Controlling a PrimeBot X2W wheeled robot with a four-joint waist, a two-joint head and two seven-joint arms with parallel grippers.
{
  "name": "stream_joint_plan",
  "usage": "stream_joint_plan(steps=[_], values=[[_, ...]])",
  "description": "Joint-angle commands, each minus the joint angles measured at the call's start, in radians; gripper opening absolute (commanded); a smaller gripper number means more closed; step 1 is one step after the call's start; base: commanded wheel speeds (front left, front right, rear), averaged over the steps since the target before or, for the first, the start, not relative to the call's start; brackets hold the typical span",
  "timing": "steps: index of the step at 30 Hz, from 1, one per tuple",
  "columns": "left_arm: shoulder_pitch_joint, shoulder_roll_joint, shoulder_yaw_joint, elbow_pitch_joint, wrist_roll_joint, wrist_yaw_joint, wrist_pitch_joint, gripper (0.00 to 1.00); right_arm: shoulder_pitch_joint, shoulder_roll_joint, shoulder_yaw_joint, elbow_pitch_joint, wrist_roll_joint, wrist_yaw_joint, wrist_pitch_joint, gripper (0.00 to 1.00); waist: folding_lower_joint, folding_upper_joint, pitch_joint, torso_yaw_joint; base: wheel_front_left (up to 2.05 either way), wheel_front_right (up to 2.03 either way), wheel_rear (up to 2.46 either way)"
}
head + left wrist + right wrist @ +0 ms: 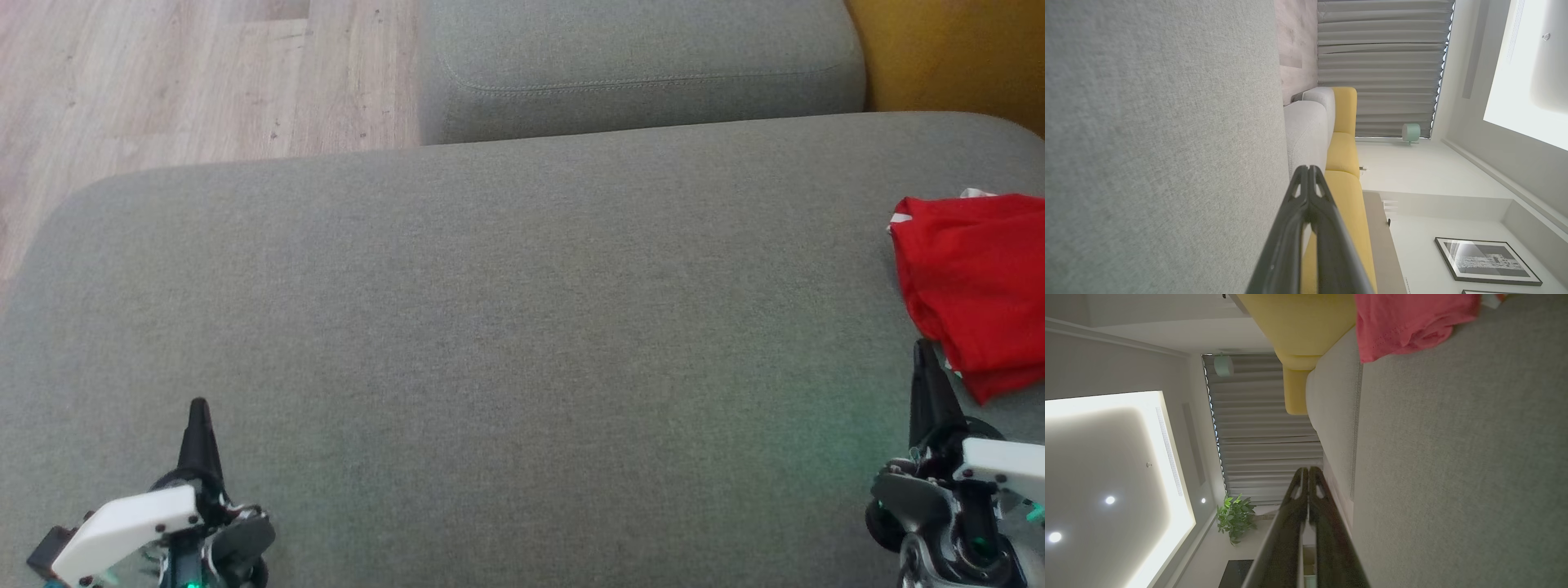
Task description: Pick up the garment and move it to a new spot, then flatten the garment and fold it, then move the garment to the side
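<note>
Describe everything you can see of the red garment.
The red garment looks like thin, soft knit cloth with a stitched hem, loosely folded and wrinkled. A bit of white shows at its far corner. It lies on the grey sofa cushion, cut off by the head view's right edge. The shut right claw stands beside its near corner; contact is unclear.

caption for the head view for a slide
Red garment on the grey sofa cushion at far right, beside the right gripper; left gripper lower left, all fingers shut.
</note>
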State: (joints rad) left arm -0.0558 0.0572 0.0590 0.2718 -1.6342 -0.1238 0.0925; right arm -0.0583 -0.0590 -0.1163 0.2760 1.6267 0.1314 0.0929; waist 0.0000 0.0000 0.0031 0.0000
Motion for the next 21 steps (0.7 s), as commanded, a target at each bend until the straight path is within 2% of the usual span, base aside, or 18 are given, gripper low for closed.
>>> stream_joint_plan(steps=[1,21], values=[[-0.051,0.007,0.036,-0.027,0.010,-0.007,0.005,0.00,-0.048,-0.002,0.017,-0.032,-0.006,-0.001,0.009,0.00,0.0000,0.0000,0.000,0.000,0.00,0.00,0.00],[-0.051,0.004,0.040,-0.027,0.014,-0.007,0.009,0.00,-0.049,0.000,0.013,-0.032,-0.009,-0.001,0.012,0.00,0.0000,0.0000,0.000,0.000,0.00,0.00,0.00]])
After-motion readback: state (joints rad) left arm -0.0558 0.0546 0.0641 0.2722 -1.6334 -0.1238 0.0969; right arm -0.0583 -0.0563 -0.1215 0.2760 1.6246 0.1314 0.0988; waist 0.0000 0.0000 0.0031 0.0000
